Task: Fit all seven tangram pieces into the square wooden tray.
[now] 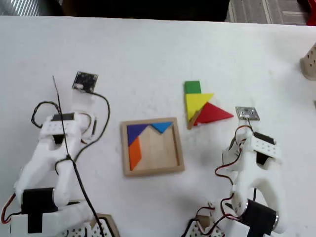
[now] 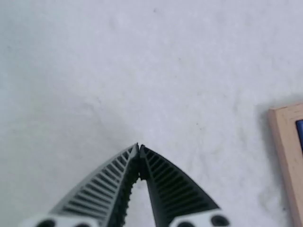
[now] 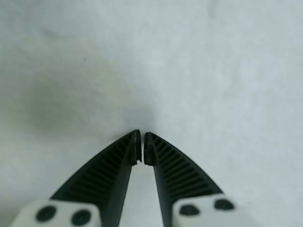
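The square wooden tray [image 1: 152, 168] lies mid-table between the two arms. Inside it a dark blue triangle [image 1: 134, 132] and a light blue triangle [image 1: 161, 127] sit along the far side, with an orange parallelogram [image 1: 135, 153] by the left wall. Beyond the tray to the right a green square [image 1: 192, 87], a yellow triangle [image 1: 196, 102] and a red triangle [image 1: 212, 114] lie touching on the table. My left gripper [image 2: 139, 147] is shut on nothing over bare table, with the tray's edge [image 2: 288, 151] off to one side. My right gripper [image 3: 142, 137] is shut and empty too.
The left arm [image 1: 57, 140] stands left of the tray and the right arm [image 1: 256, 153] right of it, below the loose pieces. Black cable [image 1: 101, 106] loops by the left arm. A beige object [image 1: 309, 61] sits at the table's far right edge.
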Tool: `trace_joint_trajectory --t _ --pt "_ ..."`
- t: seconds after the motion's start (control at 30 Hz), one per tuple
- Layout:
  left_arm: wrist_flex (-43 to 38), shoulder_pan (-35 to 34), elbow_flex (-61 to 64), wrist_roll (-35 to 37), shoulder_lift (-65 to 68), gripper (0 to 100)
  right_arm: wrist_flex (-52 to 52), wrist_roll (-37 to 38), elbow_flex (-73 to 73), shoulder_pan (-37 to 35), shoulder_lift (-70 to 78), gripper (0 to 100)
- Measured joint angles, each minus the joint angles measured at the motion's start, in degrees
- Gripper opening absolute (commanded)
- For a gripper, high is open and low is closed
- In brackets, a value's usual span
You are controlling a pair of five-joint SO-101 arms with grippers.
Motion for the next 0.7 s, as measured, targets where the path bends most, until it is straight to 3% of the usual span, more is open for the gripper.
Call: trace_joint_trajectory --t 0.27,0.43,0.57,0.7 --pt "0.0 0.0 0.0 -0.1 0.0 3 -0.4 0.0 -0.2 -0.1 0.0 2.2" --pt "0.0 0.0 0.0 -0.1 0.0 3 1.4 -0.4 -6.3 -4.4 0.1 2.2" --pt "0.0 0.0 0.0 -0.1 0.4 3 3.8 -6.5 -11.8 -9.9 0.1 4.6" --pt "0.0 0.0 0.0 -0.1 0.4 3 5.5 -13.7 -16.0 -17.7 0.1 15.8"
